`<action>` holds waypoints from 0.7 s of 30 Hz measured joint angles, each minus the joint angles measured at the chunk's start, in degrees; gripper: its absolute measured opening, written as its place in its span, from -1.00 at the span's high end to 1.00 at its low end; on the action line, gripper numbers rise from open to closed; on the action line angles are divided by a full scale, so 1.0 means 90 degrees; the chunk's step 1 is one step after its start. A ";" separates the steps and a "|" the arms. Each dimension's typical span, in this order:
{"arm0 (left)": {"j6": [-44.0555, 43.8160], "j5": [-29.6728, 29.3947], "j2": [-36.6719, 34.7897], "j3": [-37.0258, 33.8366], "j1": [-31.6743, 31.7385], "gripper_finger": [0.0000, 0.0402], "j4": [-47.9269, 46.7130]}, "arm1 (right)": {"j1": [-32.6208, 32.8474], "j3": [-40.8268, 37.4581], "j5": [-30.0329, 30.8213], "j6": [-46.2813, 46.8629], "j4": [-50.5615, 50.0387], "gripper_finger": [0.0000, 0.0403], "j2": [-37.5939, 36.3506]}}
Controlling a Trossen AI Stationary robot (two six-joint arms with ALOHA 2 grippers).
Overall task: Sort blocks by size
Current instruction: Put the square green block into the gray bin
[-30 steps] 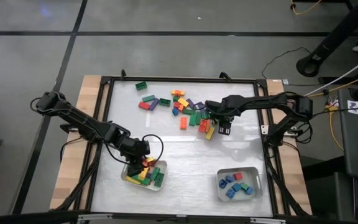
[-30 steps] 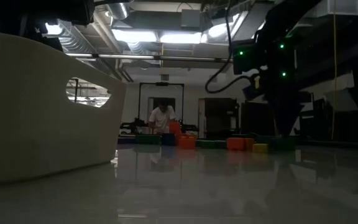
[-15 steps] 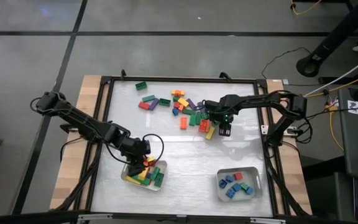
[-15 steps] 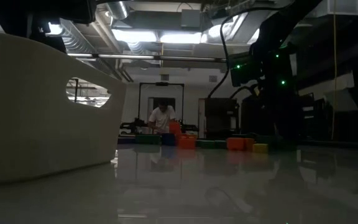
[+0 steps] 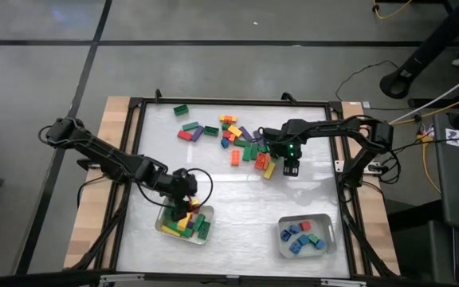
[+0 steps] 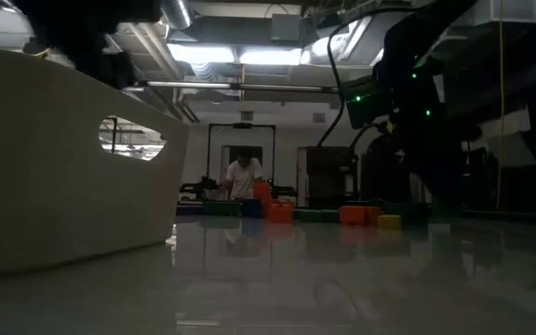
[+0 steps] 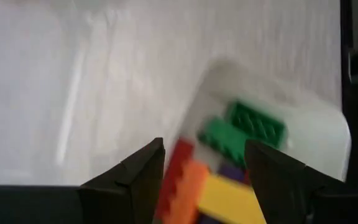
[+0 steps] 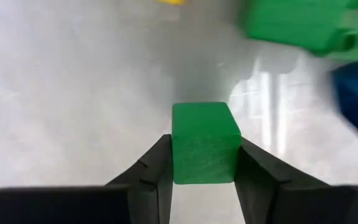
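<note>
While the pale glossy table is seen from above inside its dark frame, the blocks are found in three places: a loose scatter of red, yellow, green, blue, purple and orange pieces on the far half of the table, long ones heaped in the left tray near the front edge, and small blue, red and green ones in the right tray at the front right.

The right gripper is held low over the table at the right edge of the scatter, and its two dark fingers are clamped against the sides of a small green block, as is shown by the right wrist view; more green and blue pieces are seen blurred just beyond it. The left gripper is held just above the left tray with its fingers apart and nothing between them; red, orange, yellow and green bricks lie below in the tray.

Wooden strips are seen at the sides of the table, which stands on a grey tiled floor with dark seams. In the low view the table's sheen mirrors ceiling lights, a tray wall looms at the near left, and a person is seen in the dim room beyond.
</note>
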 joint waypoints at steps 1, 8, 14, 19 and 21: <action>0.0082 -0.0117 0.0000 0.0000 0.0062 -0.05 0.0151 | 0.0000 0.0081 -0.0189 0.0002 -0.0125 0.37 0.0000; 0.0544 -0.0497 0.0000 0.0002 0.0604 -0.05 0.1016 | 0.0078 0.0770 -0.1232 0.0097 -0.0709 0.37 0.0000; 0.0632 -0.0841 0.0000 0.0002 0.1118 -0.05 0.1405 | 0.0690 0.1510 -0.1356 0.0234 -0.1303 0.37 -0.0001; 0.0210 -0.1412 0.0029 0.0002 0.1475 -0.05 0.1639 | 0.1577 0.1940 -0.1356 0.0796 -0.1676 0.36 -0.0005; 0.0150 -0.1550 0.0112 0.0005 0.1591 -0.05 0.1826 | 0.2009 0.2034 -0.1358 0.1004 -0.1750 0.36 -0.0005</action>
